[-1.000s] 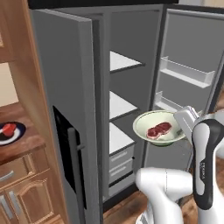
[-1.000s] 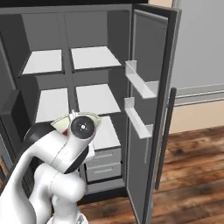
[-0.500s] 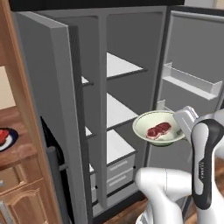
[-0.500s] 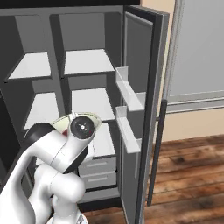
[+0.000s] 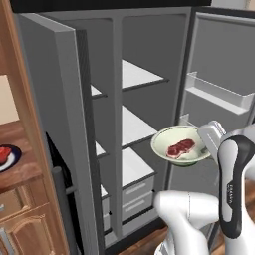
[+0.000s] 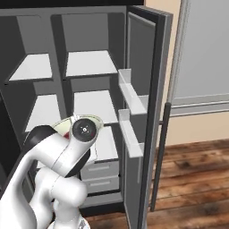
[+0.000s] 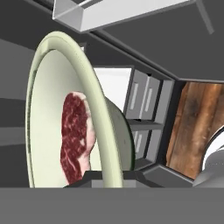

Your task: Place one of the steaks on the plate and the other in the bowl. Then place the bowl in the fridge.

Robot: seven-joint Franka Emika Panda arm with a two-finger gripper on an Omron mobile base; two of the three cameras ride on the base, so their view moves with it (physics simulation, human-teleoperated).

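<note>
Simulated kitchen, grey side-by-side fridge (image 5: pixel 64 99) standing open on white shelves (image 5: pixel 142 75), bowl held up in front of it.

Pale cream-green bowl (image 5: pixel 180 145) held level in mid-air before the fridge's right-hand compartment, just outside the shelves, near the door bins (image 5: pixel 219 94). One raw red steak (image 5: pixel 180 148) lying flat inside the bowl. Gripper (image 5: pixel 208 142) pinching the bowl's rim at its right edge, jaws pressed tight on the thin wall; fingertips themselves mostly hidden in the hand view. Second steak (image 5: pixel 4 153) resting on the dark plate (image 5: pixel 12 159) on the wooden counter (image 5: pixel 22 172) at far left, well apart from the fridge. Two grey drawers (image 6: pixel 103 172) low in the fridge, wood floor (image 6: pixel 192 179) to the right.
</note>
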